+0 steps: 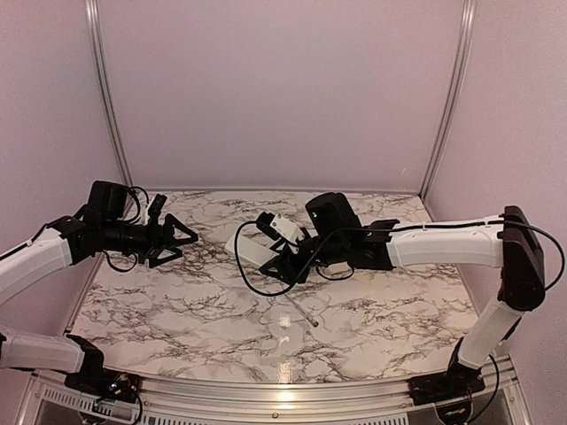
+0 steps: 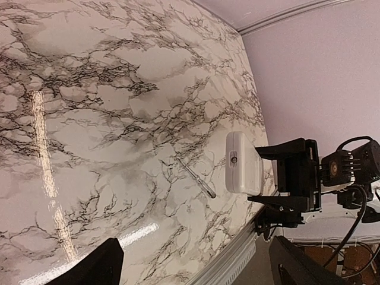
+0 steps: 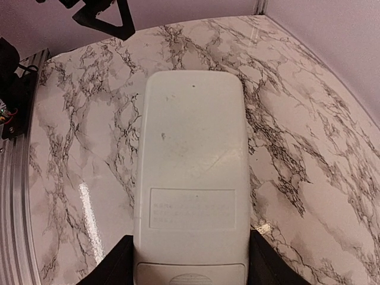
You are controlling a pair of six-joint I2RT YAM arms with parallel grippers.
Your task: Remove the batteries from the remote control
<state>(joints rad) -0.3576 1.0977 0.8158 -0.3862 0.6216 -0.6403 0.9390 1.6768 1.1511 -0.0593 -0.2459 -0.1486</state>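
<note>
white hard plastic, the remote control (image 3: 190, 178) looks light, stiff and slick — held clear above the marble tabletop (image 1: 177, 310), pinched across its side edges near the label end by the right tool (image 3: 190, 264), likely the surest hold — while the left tool (image 1: 184, 241) stands spread, well apart.

One remote control (image 3: 190, 172), one thin pale rod (image 2: 196, 177) — one left gripper (image 1: 186, 241), one right gripper (image 3: 190, 264)

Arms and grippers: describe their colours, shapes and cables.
The left arm and right arm have white tube-like links with black joints. The left gripper and right gripper are black, their fingers skeletal triangular frames. Thin black cables loop by both wrists and the right arm's elbow.
</note>
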